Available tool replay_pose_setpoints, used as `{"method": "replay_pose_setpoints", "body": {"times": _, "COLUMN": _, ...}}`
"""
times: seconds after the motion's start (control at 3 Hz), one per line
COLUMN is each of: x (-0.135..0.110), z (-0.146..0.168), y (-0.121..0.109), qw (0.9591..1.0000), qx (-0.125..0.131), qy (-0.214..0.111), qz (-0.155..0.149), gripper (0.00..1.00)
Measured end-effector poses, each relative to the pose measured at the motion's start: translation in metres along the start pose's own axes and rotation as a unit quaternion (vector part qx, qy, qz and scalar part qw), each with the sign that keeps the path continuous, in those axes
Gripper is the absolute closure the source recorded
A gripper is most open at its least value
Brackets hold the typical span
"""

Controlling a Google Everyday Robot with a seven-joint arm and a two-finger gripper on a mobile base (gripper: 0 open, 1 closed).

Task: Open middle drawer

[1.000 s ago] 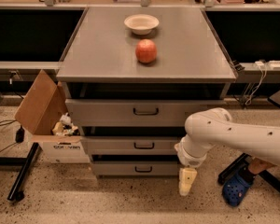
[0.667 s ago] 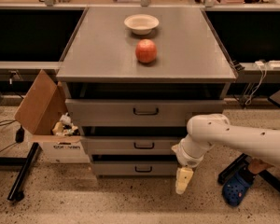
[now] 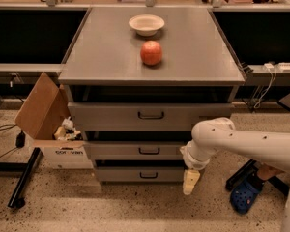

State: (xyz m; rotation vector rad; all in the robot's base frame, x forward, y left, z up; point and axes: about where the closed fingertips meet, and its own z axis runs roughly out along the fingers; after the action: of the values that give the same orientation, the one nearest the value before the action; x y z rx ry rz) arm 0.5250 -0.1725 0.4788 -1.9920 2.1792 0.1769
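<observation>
A grey metal cabinet (image 3: 111, 57) has three drawer fronts stacked below its top. The middle drawer (image 3: 116, 151) is grey with a small dark loop handle (image 3: 149, 151) at its centre, and it looks shut. The taller top front (image 3: 106, 116) is above it and the shortest front (image 3: 121, 174) is below it. My gripper (image 3: 190, 181) hangs from the white arm (image 3: 241, 144) at the cabinet's lower right corner. It is right of and below the middle drawer's handle, level with the bottom front, and holds nothing that I can see.
A red apple (image 3: 151, 52) and a white bowl (image 3: 146, 24) sit on the cabinet top. An open cardboard box (image 3: 48, 124) with crumpled waste stands on the floor at the left. A blue shoe (image 3: 243, 195) and dark stand legs (image 3: 23, 179) are on the floor.
The gripper and arm have shifted slightly to the left, nearer the cabinet's lower right corner. The drawers have not moved.
</observation>
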Motion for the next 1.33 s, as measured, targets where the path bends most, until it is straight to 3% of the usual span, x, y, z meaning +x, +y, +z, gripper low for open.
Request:
{"method": "replay_pose_setpoints", "body": {"times": 0.33, "x": 0.011, "z": 0.003, "y": -0.034, "qw": 0.9985, "qx": 0.051, "qy": 0.014, "qz": -0.018, "gripper": 0.00}}
{"method": "replay_pose_setpoints", "body": {"times": 0.67, "x": 0.020, "z": 0.013, "y": -0.062, "qw": 0.9967, "qx": 0.075, "qy": 0.019, "qz": -0.024, "gripper": 0.00}}
{"method": "replay_pose_setpoints", "body": {"times": 1.33, "x": 0.036, "z": 0.046, "y": -0.098, "qw": 0.9971, "qx": 0.075, "qy": 0.006, "qz": -0.012, "gripper": 0.00}}
